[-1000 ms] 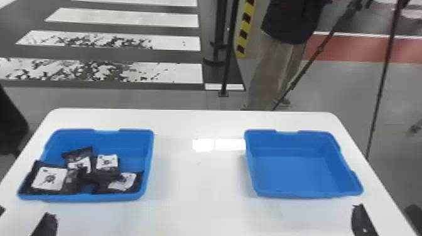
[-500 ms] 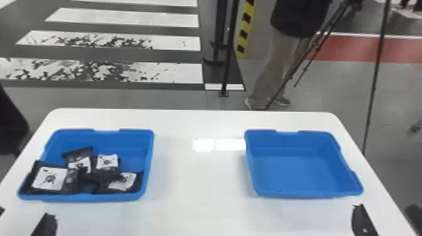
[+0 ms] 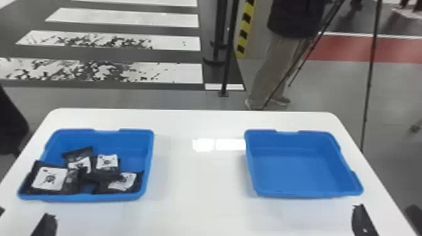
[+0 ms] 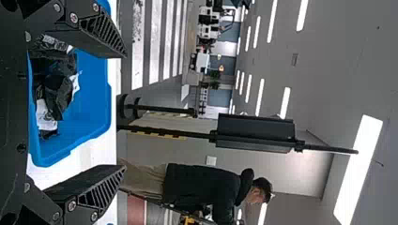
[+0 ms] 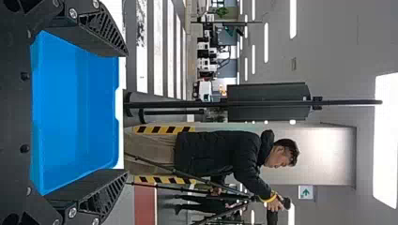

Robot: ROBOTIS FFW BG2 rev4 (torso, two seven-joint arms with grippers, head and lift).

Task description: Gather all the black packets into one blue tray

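Observation:
In the head view my left gripper [image 3: 24,216] is at the bottom left, on the near side of the left blue tray [image 3: 110,197]. Several black packets with white labels, one of them a large black packet [image 3: 50,179], lie heaped in that tray's near and left part. My right gripper [image 3: 387,216] stands at the bottom right, nearer than the right blue tray [image 3: 295,169], which holds nothing. The left wrist view has my left gripper [image 4: 124,111] open, with black packets [image 4: 58,93] beyond it. My right gripper [image 5: 126,113] is also open, facing the bare tray [image 5: 70,108].
Both trays rest on a white table [image 3: 197,175], with a wide stretch of tabletop between them. The table's rounded far edge runs behind the trays. Black poles [image 3: 230,47] and a thin tripod leg [image 3: 370,81] stand on the floor past the table.

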